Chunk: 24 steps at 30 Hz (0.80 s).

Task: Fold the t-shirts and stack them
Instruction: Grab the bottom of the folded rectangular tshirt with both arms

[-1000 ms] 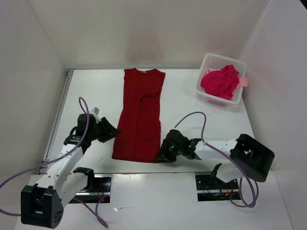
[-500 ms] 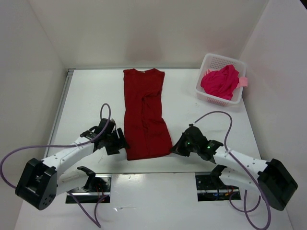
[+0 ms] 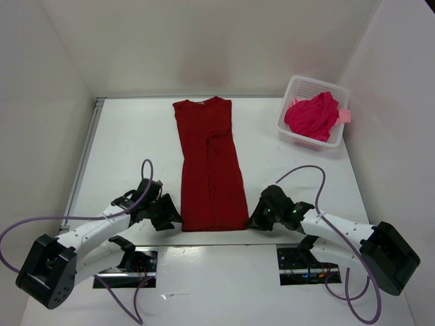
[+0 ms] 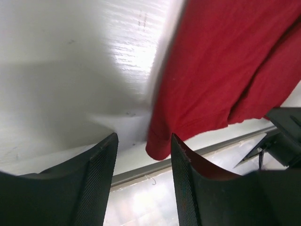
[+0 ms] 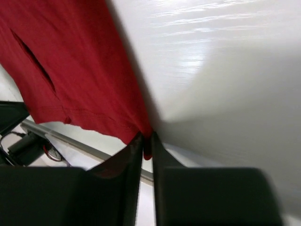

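by table point(image 3: 129, 136) edge, shirt point(image 3: 209, 170) hem seemingly pinched

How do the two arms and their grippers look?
The left arm and the right arm have white links, black joints and blocky black bases. A purple cable loops along each. The left gripper and right gripper are black, with two flat textured fingers; green lights glow near the right one.

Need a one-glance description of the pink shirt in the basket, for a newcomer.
On the white table, look to the far right corner, where a white perforated basket stands. The crimson-pink shirt sits bundled inside it: brighter than the dark red shirt laid flat mid-table, and not the salmon-pink scrap peeking out at its right.
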Each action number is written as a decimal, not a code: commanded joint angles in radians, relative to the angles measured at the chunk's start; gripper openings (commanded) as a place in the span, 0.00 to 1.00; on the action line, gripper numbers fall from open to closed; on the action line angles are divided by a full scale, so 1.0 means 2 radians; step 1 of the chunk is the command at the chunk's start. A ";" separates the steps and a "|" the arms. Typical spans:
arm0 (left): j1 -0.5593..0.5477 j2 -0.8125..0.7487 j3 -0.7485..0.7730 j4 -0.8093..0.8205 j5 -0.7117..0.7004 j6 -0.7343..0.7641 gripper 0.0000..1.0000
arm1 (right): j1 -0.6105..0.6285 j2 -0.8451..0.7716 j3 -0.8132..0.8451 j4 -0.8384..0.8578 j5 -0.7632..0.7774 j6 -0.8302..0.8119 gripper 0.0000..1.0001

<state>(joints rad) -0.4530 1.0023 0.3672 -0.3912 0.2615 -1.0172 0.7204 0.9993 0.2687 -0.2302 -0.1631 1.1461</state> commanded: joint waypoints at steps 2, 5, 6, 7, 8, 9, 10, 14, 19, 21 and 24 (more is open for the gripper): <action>-0.006 -0.003 -0.006 0.019 0.020 -0.011 0.57 | 0.000 0.026 0.039 0.009 -0.007 -0.027 0.22; -0.013 0.012 -0.006 0.048 0.031 -0.016 0.51 | 0.000 0.046 0.044 0.015 -0.007 -0.032 0.23; -0.028 0.020 0.000 0.048 0.027 -0.021 0.49 | 0.000 0.046 0.049 0.015 -0.007 -0.032 0.23; -0.036 0.027 0.000 0.057 0.026 -0.021 0.49 | 0.000 0.051 0.049 0.019 -0.007 -0.032 0.23; -0.044 0.041 0.000 0.062 0.026 -0.028 0.49 | 0.000 0.058 0.049 0.019 -0.011 -0.037 0.23; -0.050 0.046 0.004 0.067 0.020 -0.034 0.47 | 0.000 0.058 0.055 0.019 -0.011 -0.037 0.23; -0.061 0.046 0.012 0.068 0.020 -0.034 0.44 | 0.000 0.064 0.055 0.019 -0.011 -0.037 0.23; -0.073 0.063 0.024 0.057 0.016 -0.032 0.25 | 0.000 0.064 0.055 0.011 -0.011 -0.042 0.16; -0.073 0.031 0.029 0.000 0.027 -0.021 0.00 | 0.015 0.035 0.066 -0.048 -0.007 -0.054 0.00; -0.073 0.021 0.047 -0.024 0.035 -0.005 0.00 | 0.058 0.017 0.088 -0.076 -0.007 -0.039 0.00; -0.073 -0.006 0.069 -0.084 0.043 0.001 0.00 | 0.082 -0.004 0.119 -0.129 -0.007 -0.032 0.00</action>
<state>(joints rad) -0.5930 1.0443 0.4385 -0.4358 0.3054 -1.0473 0.8452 1.0435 0.4187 -0.3717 -0.1791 1.0687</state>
